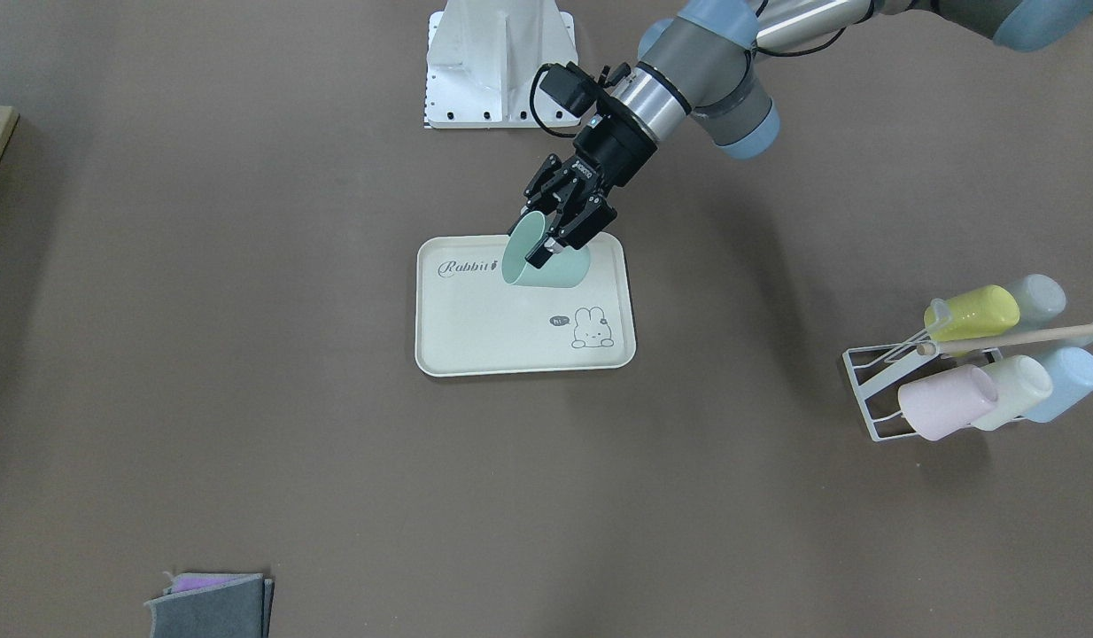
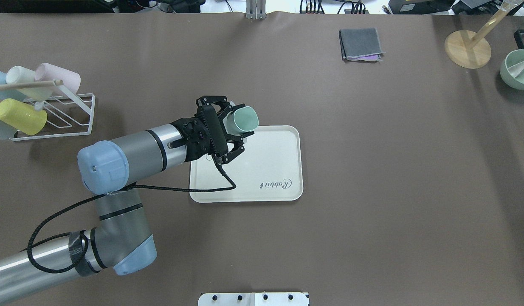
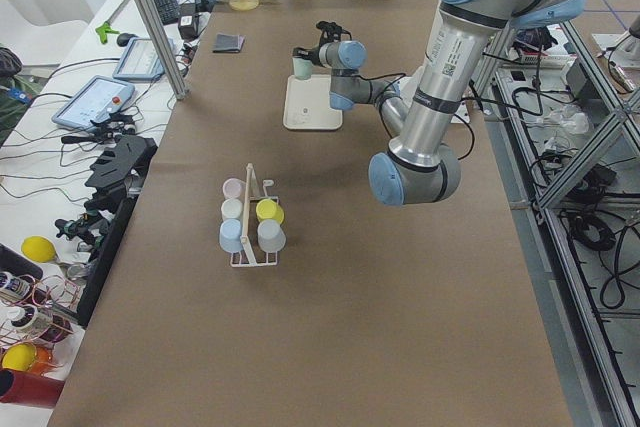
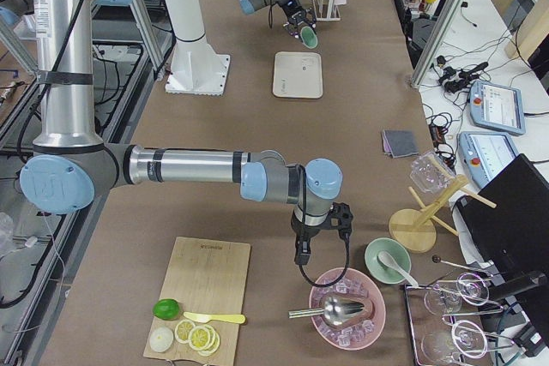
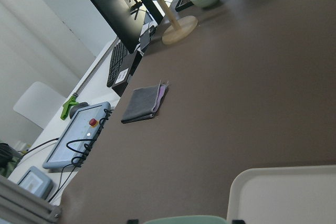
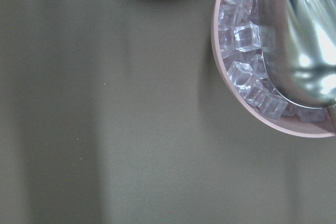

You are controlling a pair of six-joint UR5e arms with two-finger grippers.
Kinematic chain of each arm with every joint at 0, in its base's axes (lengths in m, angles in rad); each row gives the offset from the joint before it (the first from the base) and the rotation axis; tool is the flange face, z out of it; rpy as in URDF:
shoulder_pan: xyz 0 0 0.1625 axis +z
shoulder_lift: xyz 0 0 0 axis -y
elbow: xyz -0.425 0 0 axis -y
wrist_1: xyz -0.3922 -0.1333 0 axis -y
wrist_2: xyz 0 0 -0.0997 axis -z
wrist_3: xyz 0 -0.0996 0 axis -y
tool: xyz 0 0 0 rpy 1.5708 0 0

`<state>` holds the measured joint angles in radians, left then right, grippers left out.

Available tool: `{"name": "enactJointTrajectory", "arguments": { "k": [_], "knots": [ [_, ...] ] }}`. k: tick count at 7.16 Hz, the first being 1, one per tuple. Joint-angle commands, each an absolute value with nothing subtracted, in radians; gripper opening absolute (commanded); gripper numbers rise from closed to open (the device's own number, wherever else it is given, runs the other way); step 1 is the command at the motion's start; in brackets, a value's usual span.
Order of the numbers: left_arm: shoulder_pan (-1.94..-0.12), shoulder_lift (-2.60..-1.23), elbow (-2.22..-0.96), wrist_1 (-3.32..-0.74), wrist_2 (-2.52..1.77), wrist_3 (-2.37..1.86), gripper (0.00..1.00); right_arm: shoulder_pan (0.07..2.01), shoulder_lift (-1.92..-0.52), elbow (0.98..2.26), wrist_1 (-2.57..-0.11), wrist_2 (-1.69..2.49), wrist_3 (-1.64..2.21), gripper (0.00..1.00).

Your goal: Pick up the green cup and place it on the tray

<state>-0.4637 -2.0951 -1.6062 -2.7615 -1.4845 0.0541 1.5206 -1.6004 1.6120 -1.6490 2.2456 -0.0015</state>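
My left gripper (image 1: 554, 232) is shut on the green cup (image 1: 546, 264). The cup is tilted on its side, with its mouth towards the front view's upper left. It hangs over the back part of the cream "Rabbit" tray (image 1: 511, 341). The overhead view shows the gripper (image 2: 233, 127), the cup (image 2: 244, 119) and the tray (image 2: 270, 165). The left wrist view shows the cup's rim (image 5: 178, 220) and a tray corner (image 5: 286, 192). The right gripper (image 4: 302, 255) shows in the exterior right view, far from the tray. It is open.
A white wire rack (image 1: 874, 390) with several pastel cups stands on the robot's left (image 2: 75, 114). A folded grey cloth (image 2: 359, 44), a wooden stand (image 2: 468, 49) and a green bowl (image 2: 519, 68) are at the far right. A pink bowl of ice (image 6: 273, 114) lies under the right wrist.
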Motion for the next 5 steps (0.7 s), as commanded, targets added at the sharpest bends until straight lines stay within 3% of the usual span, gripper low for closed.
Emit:
{"name": "enactJointTrajectory", "arguments": {
  "k": [1, 5],
  "knots": [
    [-0.459, -2.140, -1.441, -2.980, -1.558, -0.117, 0.45, 1.522, -1.606, 1.614, -1.649, 2.246, -0.002, 1.00],
    [-0.457, -2.198, -1.271, -3.239, -1.591, -0.342, 0.45, 1.520, -1.606, 1.618, -1.649, 2.261, 0.000, 1.00]
  ]
}}
